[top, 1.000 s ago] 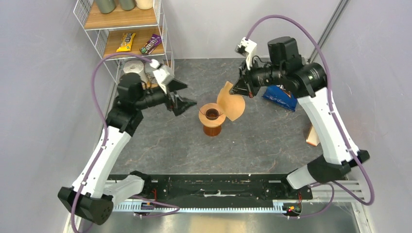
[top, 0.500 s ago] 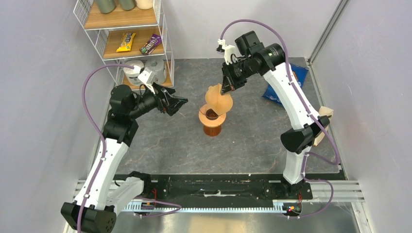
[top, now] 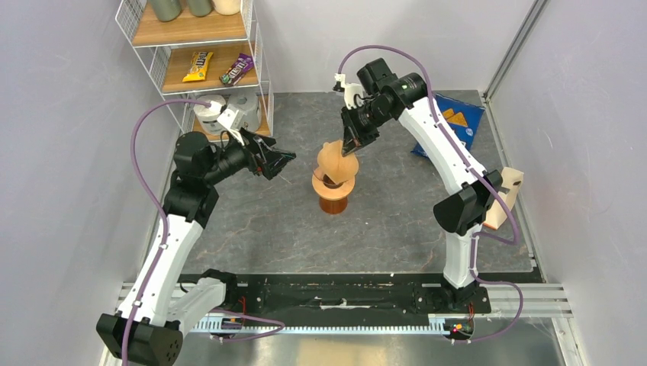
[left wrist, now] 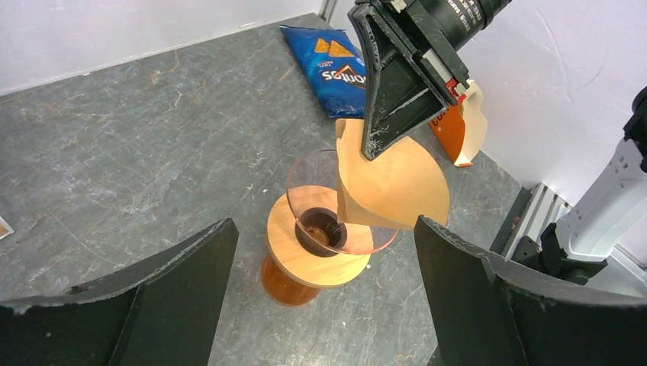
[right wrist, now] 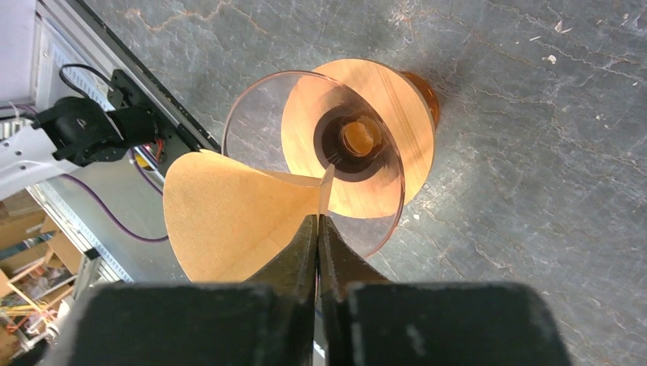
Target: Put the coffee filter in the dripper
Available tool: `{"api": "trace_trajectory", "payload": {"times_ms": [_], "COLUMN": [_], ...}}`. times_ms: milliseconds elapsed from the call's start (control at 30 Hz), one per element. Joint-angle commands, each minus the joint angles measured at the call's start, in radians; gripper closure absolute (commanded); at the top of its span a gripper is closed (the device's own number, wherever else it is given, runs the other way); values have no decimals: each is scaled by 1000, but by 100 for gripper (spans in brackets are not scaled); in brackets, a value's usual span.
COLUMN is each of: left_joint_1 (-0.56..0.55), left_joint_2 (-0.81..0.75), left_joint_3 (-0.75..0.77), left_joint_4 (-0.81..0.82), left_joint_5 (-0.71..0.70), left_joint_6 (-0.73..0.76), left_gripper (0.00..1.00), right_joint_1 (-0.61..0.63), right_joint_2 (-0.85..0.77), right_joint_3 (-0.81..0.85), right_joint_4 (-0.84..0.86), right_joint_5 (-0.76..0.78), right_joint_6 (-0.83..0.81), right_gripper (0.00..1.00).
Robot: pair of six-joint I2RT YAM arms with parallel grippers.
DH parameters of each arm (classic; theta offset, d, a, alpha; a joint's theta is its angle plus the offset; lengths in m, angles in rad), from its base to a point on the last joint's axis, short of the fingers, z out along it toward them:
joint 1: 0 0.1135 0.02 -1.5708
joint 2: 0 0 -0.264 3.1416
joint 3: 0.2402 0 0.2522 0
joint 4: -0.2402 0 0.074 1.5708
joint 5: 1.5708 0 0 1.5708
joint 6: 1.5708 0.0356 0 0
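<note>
The dripper (top: 333, 200) stands upright mid-table, its clear cone open to the top over a wooden collar and a dark centre hole. Nothing lies seated in it. Just to its left the left gripper (top: 276, 163) hovers with its jaws spread wide, holding nothing.

Above the cone, the right gripper (right wrist: 317, 223) is pinched tight on one edge of the coffee filter (right wrist: 229, 210). The filter hangs as a flat folded fan, its lower corner dipping inside the glass rim on the side toward the right arm, and most of the paper is outside and above.

The step in hand looks like the insertion itself, about half done. The next move calls for bringing the point down toward the hole and centring it, so the paper can spread against the cone wall before the pinch lets go.

Farther back lie a blue chip bag (top: 452, 126), and a wire shelf (top: 255, 46) holding candy bars, jars and paper rolls.
</note>
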Motion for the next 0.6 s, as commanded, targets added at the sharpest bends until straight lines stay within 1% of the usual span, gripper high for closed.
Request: {"api": "trace_trajectory", "payload": {"times_ms": [0,33,100,133,200,233,267,333,367,433,467,567], "left_joint_1": [4,4,4,4,4,6,6,8,8,10,13,24], "left_joint_2": [11,14,25,30,36,37,38,40,41,41,43,49], "left_joint_3": [1,3,14,21,33,37,39,42,41,38,36,36], "left_joint_4": [34,32,21,14,5,5,5,5,8,15,19,27], "left_joint_5": [8,8,5,3,1,-3,-7,-11,-15,-20,-25,-47], "left_joint_6": [-25,-25,-24,-23,-19,-20,-23,-32,-38,-53,-62,-99], "left_gripper": [6,6,6,6,6,6,5,6,6,5,5,5], "right_joint_1": [8,8,7,5,-10,-20,-27,-30,-28,-19,3,84], "right_joint_2": [1,0,3,4,-2,-10,-20,-53,-75,-129,-146,-172], "right_joint_3": [-13,-22,-15,-2,24,31,39,33,18,-21,-36,-62], "right_joint_4": [72,85,90,85,70,62,55,55,62,87,88,79], "right_joint_5": [-25,-23,-15,-7,7,15,30,81,93,93,91,133], "right_joint_6": [11,9,7,2,-24,-50,-72,-171,-214,-295,-332,-440], "right_gripper": [86,75,67,61,56,53,47,39,37,38,42,48]}}
